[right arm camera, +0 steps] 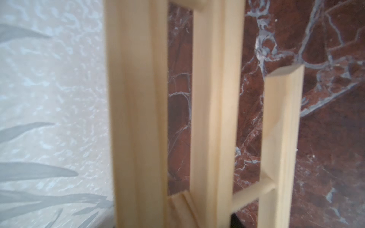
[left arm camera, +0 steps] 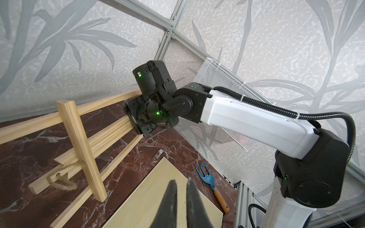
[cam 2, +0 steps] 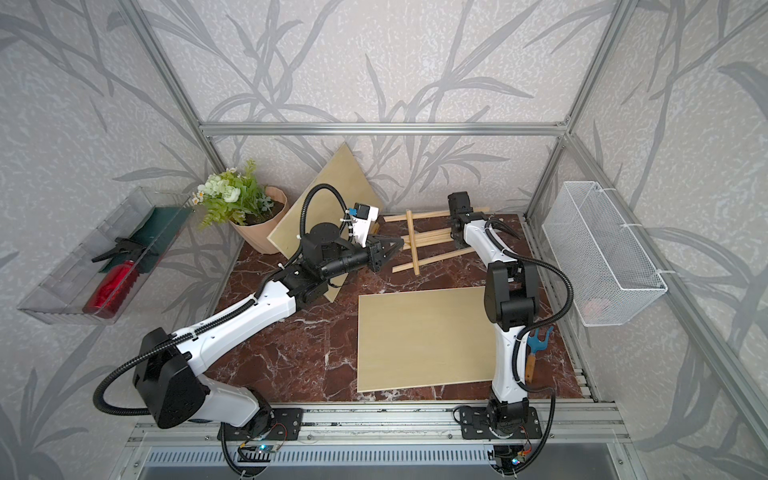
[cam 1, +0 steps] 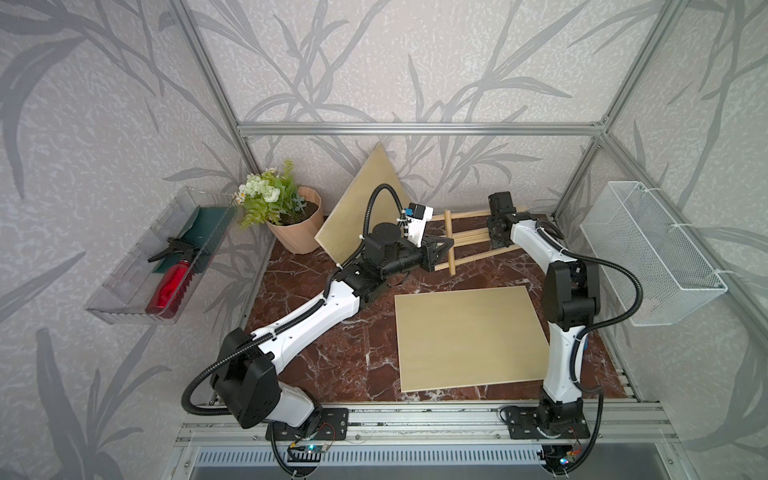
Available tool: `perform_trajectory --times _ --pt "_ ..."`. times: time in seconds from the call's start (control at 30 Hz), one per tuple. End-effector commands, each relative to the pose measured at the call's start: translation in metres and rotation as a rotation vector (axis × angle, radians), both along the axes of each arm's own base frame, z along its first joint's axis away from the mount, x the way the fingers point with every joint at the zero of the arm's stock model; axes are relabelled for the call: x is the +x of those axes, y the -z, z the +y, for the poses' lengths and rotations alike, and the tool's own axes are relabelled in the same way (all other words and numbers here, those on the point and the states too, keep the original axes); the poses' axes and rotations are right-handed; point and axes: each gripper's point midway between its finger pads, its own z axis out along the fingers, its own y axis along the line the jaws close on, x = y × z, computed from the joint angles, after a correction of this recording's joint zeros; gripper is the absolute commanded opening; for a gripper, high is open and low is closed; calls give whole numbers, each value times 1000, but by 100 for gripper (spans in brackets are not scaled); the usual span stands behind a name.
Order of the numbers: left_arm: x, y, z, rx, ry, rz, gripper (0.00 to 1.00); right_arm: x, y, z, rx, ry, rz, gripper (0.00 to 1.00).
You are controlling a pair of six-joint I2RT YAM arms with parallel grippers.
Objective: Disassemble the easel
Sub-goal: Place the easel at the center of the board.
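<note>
Looks light and stiff — easel [cam 1: 469, 237] held up at one o'clock over table [cam 1: 324, 353], apex seemingly clamped by right gripper [cam 1: 497, 241]; left gripper [left arm camera: 181, 181] closed, empty; best taken at crossbar [left arm camera: 81, 146], thin joints fragile

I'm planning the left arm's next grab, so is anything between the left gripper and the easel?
Nothing visible does. The left gripper, jaws shut, sits close to the crossbar of the easel, with no object between them.
</note>
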Motion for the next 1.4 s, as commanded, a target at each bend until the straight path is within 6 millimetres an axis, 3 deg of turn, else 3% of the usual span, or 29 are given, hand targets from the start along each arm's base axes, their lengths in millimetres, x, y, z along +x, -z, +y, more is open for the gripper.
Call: perform_trajectory --times 0.0,0.17,0.4,0.53,0.8,0.93,1.13,1.37 --pt "0 -6 -2 12 9 -27 13 -17 23 -20 4 104 106 39" --pt "0 -5 -3 16 11 -28 14 -22 46 -42 -7 155 170 43" --pt "2 -1 -5 24 13 -20 16 -20 67 -55 25 185 201 52" --pt "0 -3 -6 21 22 -24 17 -15 71 -57 27 180 206 62" --pt "3 0 -7 30 17 -20 18 -4 83 -50 79 161 162 65" --pt "3 0 -6 32 14 -23 18 3 79 -38 107 98 126 66" --pt "2 -1 -1 51 -6 -40 20 3 50 -24 79 24 70 71" --pt "-7 -9 5 75 -27 -71 25 -16 11 -14 60 -42 12 76"
